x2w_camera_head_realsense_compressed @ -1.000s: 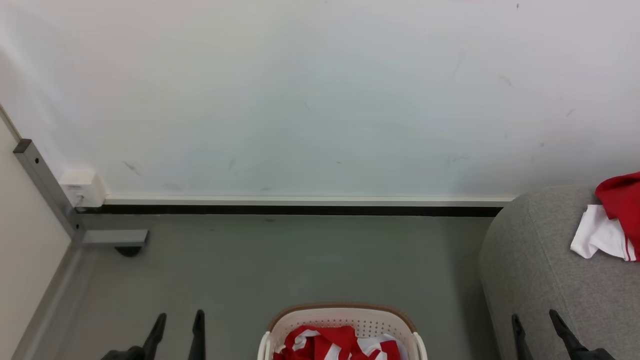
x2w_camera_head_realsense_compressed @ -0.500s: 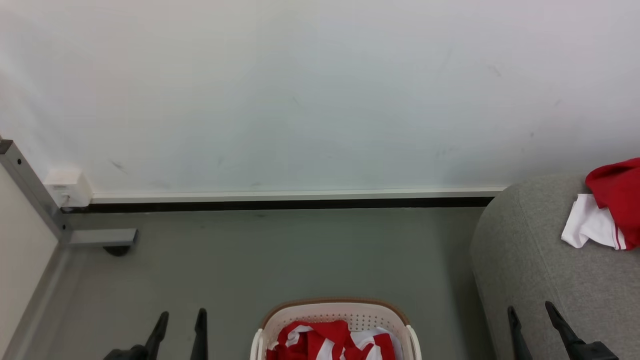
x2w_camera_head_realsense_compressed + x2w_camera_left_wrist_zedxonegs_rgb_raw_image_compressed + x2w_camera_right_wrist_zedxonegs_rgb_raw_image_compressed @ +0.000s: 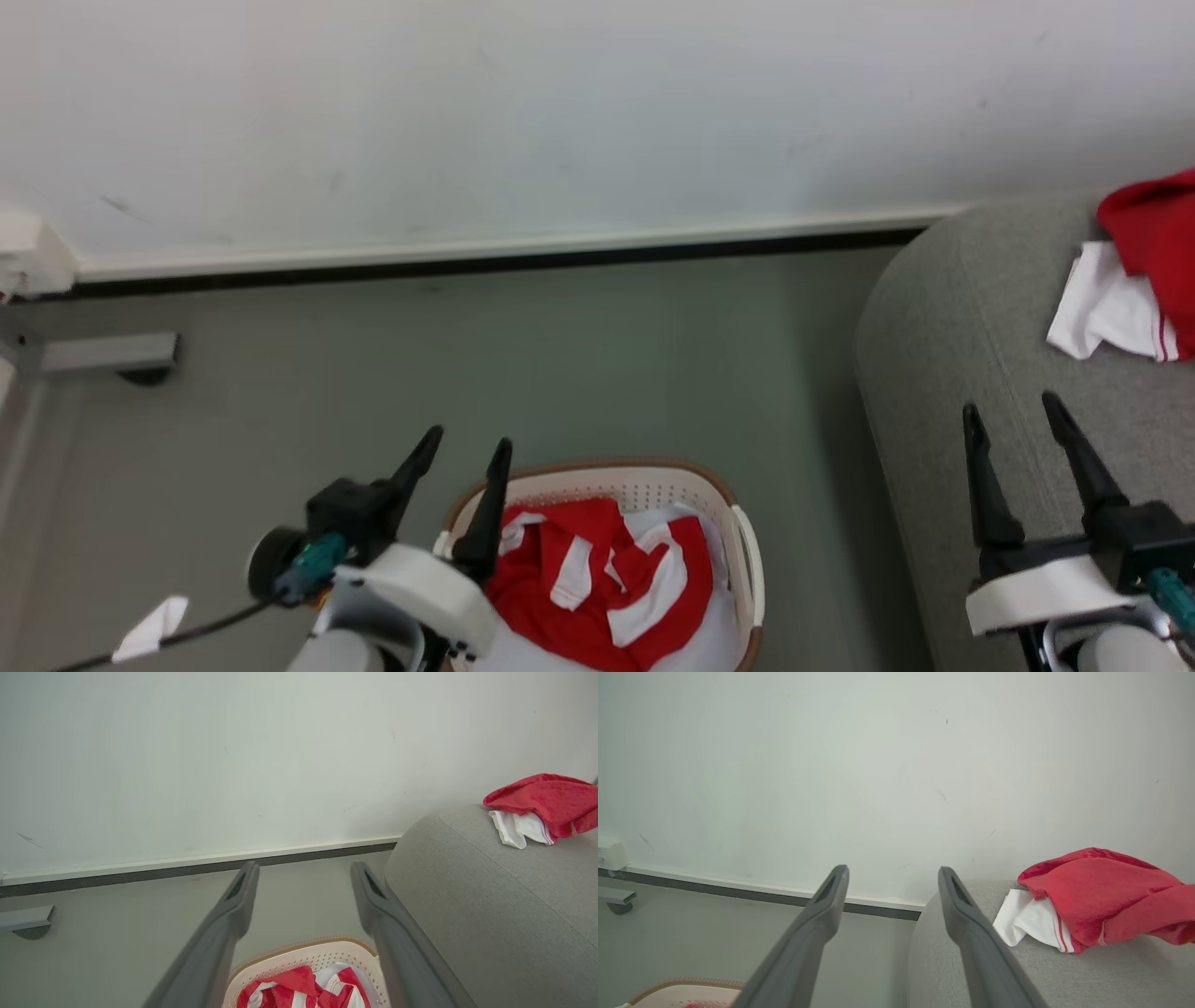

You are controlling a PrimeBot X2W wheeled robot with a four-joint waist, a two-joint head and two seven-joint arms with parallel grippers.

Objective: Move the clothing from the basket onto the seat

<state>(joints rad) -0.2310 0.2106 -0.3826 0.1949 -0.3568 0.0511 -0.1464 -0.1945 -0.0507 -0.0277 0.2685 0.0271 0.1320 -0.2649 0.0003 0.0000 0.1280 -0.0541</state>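
Red and white clothing (image 3: 597, 583) lies crumpled in the cream basket (image 3: 747, 560) on the floor, also seen low in the left wrist view as clothing (image 3: 299, 991) inside the basket (image 3: 303, 952). Another red and white garment (image 3: 1134, 271) rests on the grey seat (image 3: 943, 373) at the right; the right wrist view shows this garment (image 3: 1097, 900) on the seat (image 3: 1111, 975). My left gripper (image 3: 467, 453) hangs open over the basket's left rim, empty. My right gripper (image 3: 1016, 415) stands open above the seat's front, empty.
A white wall with a dark skirting strip (image 3: 467, 266) runs behind the grey floor (image 3: 467, 364). A grey metal foot (image 3: 103, 355) and a white socket box (image 3: 28, 257) sit at the far left. A cable with a white tag (image 3: 149, 630) trails from my left arm.
The head camera has tilted down, so wall and skirting slid up the picture. Both arms now reach further up the picture, the left gripper having shifted right over the basket's rim.
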